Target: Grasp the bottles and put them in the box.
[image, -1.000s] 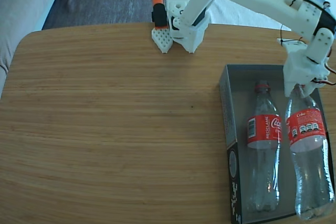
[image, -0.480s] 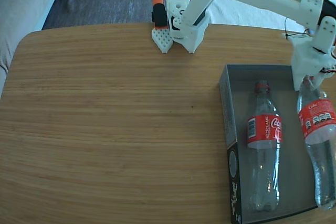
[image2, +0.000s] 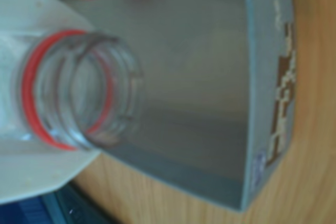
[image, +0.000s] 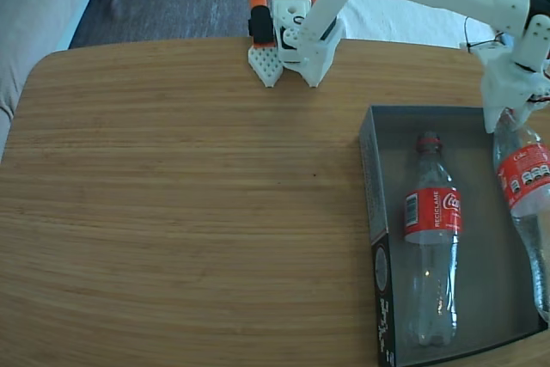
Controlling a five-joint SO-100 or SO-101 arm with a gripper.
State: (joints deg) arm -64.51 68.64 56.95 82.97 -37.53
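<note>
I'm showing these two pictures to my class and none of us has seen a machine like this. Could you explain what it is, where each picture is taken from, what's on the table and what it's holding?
It is a small white robot arm bolted at the table's far edge, ending in a two-finger gripper. The fixed view looks down on the wooden table. The wrist view comes from a camera riding on the arm itself. On the table sits a shallow grey box. One Coca-Cola bottle lies inside it. The gripper grips a second bottle by the neck, over the box's right edge. The wrist view shows that bottle's open, capless mouth close up.
</note>
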